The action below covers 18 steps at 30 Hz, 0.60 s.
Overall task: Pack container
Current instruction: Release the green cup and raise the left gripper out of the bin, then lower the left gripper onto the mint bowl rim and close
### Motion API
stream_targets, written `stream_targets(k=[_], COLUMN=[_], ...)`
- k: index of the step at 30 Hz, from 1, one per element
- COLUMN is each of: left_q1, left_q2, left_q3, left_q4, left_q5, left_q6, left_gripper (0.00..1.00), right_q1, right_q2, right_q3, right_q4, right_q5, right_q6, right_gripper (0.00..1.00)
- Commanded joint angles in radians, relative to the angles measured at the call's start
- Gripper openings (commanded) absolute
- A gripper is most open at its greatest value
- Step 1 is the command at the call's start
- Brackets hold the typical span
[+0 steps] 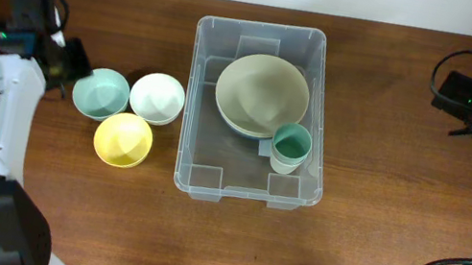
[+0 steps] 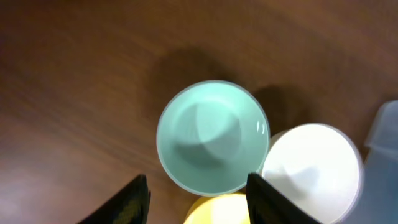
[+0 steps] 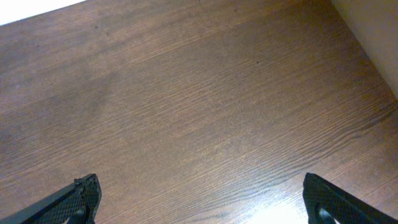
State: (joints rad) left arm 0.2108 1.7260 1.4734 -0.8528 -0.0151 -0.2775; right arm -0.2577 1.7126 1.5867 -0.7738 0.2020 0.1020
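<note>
Black plastic on the left jaws, parted to a middling gap, nothing clamped between. Fingers (image 2: 135, 202) low in the left wrist view, one on either side of the near rim of a mint-green bowl (image 2: 212, 138). Cannot tell whether touching that rim or just above it. Blurred, that whole view.

Pressed against the mint-green bowl on its right, a white bowl (image 2: 311, 168). Tucked in front of both and touching both, a yellow bowl (image 2: 217, 210). All three upright and open side up on the dark wooden tabletop (image 1: 375, 225), towards its left side.

Just right of the white bowl, with a narrow strip of wood between, the container (image 1: 191, 95): clear plastic, long side running front to back, in the middle of the tabletop. Inside, in the rear half, a large sage bowl (image 1: 262, 93). In front of it, by the right wall, a green cup (image 1: 291, 147), upright and touching the sage bowl's rim. Front left part of the base bare.

Far off at the rear right corner, the right jaws: spread as wide as possible, holding nothing, with only wood grain below and black fingertips (image 3: 68, 202) at the bottom corners of the right wrist view.
</note>
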Motion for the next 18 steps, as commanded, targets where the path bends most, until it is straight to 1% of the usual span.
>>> stream_targets(k=[1, 3, 8, 12, 15, 18], left_q1=[0.002, 0.005, 0.052, 0.086, 0.094, 0.093], left_q2=[-0.006, -0.006, -0.006, -0.005, 0.003, 0.021], left_q3=[-0.132, -0.199, -0.301, -0.330, -0.346, -0.369], left_q4=[0.089, 0.158, 0.253, 0.289, 0.311, 0.352], left_q5=[0.056, 0.053, 0.053, 0.053, 0.054, 0.053], left_q6=[-0.006, -0.026, -0.145, -0.153, -0.158, -0.201], left_gripper=[0.52, 0.52, 0.52, 0.54, 0.59, 0.61], right_q1=[-0.005, -0.005, -0.005, -0.005, -0.005, -0.005], right_q2=[-0.009, -0.009, -0.009, -0.009, -0.009, -0.009], right_q3=[0.010, 0.010, 0.010, 0.010, 0.010, 0.011], right_q4=[0.003, 0.003, 0.003, 0.003, 0.003, 0.003], right_q5=[0.016, 0.016, 0.016, 0.016, 0.016, 0.016], right_q6=[0.007, 0.007, 0.007, 0.007, 0.007, 0.007], right_gripper=[0.99, 0.99, 0.99, 0.99, 0.99, 0.99])
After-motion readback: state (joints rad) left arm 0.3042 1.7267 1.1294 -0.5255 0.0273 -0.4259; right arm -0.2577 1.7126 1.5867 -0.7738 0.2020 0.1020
